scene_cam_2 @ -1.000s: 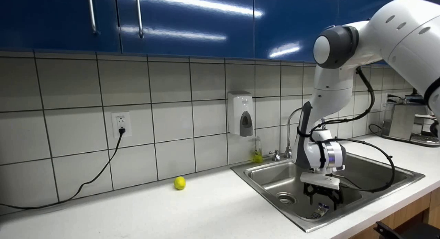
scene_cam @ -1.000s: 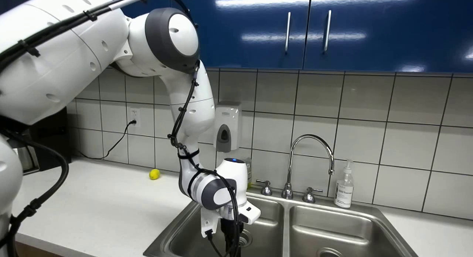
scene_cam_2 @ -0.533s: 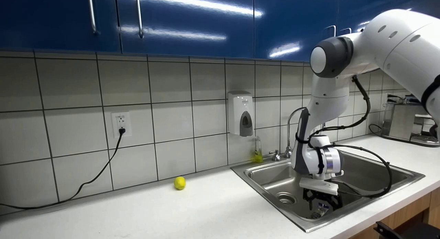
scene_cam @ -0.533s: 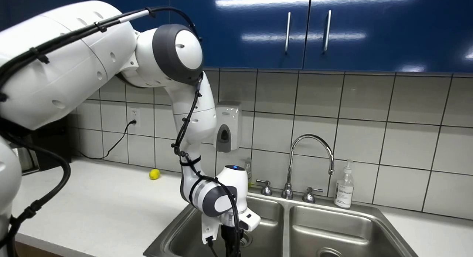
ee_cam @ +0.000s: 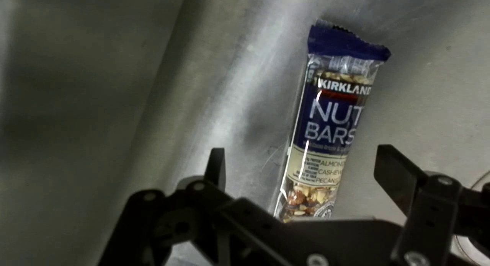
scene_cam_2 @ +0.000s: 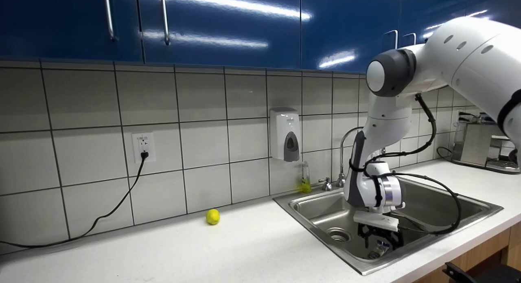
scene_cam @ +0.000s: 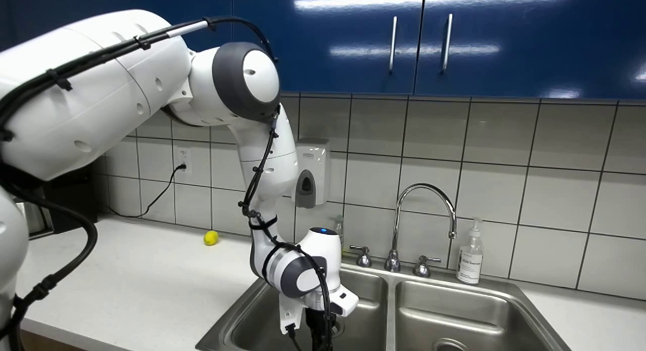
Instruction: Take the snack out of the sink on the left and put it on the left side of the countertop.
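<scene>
The snack is a slim nut bar in a clear and dark blue wrapper. It lies flat on the floor of the sink's left basin, near the front wall; it also shows in an exterior view. My gripper is open and points down into the basin. Its fingers stand on either side of the bar's lower half, apart from it. The bar's bottom end is hidden behind the gripper body. In an exterior view the gripper hides the snack. The countertop lies left of the sink.
A yellow ball sits on the countertop near the tiles. The faucet and a soap bottle stand behind the sink. A soap dispenser hangs on the wall. The right basin lies beyond a divider.
The arm has come down, lowering my gripper a little further into the basin over the snack. The snack has not visibly moved.
</scene>
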Tool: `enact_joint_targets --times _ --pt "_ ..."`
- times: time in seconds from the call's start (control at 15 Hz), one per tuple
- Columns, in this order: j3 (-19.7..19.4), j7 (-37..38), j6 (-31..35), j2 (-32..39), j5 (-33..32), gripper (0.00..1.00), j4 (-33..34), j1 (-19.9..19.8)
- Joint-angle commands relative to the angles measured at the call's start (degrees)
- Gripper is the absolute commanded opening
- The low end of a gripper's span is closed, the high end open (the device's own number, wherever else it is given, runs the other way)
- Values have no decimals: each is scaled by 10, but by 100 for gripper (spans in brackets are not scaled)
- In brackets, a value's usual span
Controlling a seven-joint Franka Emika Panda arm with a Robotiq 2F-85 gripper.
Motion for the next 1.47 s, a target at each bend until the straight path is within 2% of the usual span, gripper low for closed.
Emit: enact_joint_targets --times 0.0,0.27,0.4,0.93,1.4 --pt "11 -19 1 11 15 100 20 -16" --pt "11 -18 0 20 15 100 31 -16" --pt "11 -18 0 24 15 74 36 -16" --pt "11 -19 -1 39 15 11 51 -22" --pt "3 -14 1 22 13 9 44 -9"
